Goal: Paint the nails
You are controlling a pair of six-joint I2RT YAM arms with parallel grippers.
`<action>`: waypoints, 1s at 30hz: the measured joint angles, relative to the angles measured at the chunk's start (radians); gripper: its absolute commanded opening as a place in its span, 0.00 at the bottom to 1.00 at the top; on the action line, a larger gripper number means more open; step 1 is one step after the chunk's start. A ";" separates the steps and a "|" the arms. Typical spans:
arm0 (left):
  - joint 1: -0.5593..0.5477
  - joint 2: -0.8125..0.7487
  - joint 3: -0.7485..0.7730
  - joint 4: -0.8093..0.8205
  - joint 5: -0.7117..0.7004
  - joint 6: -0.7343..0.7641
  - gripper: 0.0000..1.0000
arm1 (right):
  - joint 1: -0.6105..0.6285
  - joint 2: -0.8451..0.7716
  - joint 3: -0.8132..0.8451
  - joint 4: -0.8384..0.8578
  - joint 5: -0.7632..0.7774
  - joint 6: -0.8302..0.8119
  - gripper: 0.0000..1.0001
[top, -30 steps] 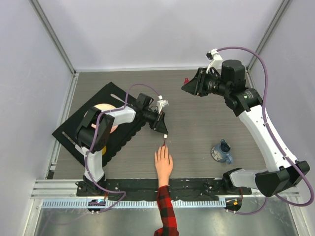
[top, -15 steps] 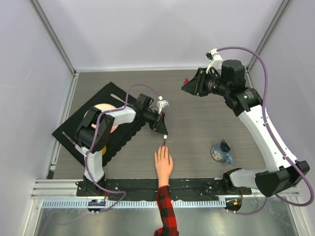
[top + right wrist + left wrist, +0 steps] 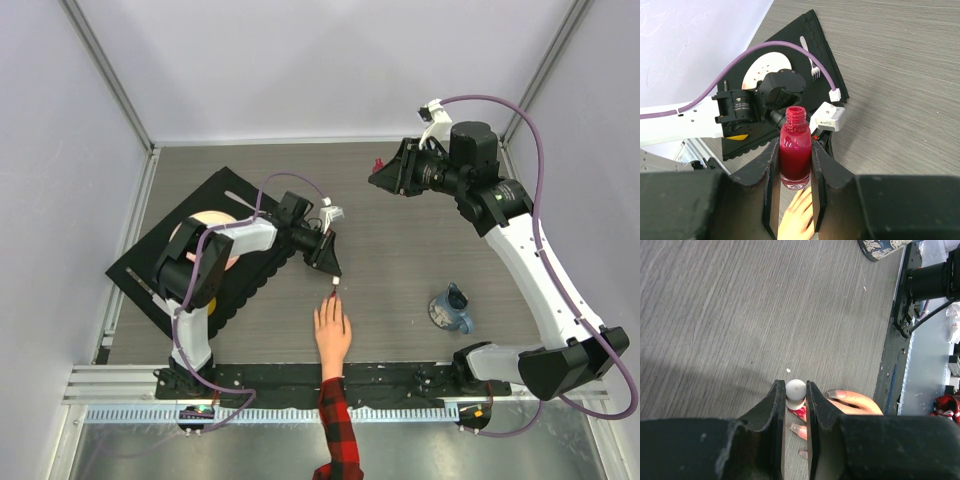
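A pale hand in a red-and-black plaid sleeve lies flat near the table's front edge. My left gripper is shut on the white cap of the polish brush, held just above the fingertips. Under the cap one of the nails shows wet red. The nail beside it is skin-coloured. From above, the left gripper points down at the hand. My right gripper is shut on the uncapped red polish bottle, held high at the back.
A black mat with a round plate and a fork lies at the left. A small blue patterned object sits at the right front. A black rail runs along the near edge.
The brush's white cap has shifted a little nearer to the hand's fingertips. The right arm and the bottle have not moved.
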 measured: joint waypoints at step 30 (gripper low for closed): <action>0.000 -0.051 0.017 -0.064 -0.045 0.007 0.00 | 0.000 0.000 -0.004 0.009 -0.002 0.006 0.01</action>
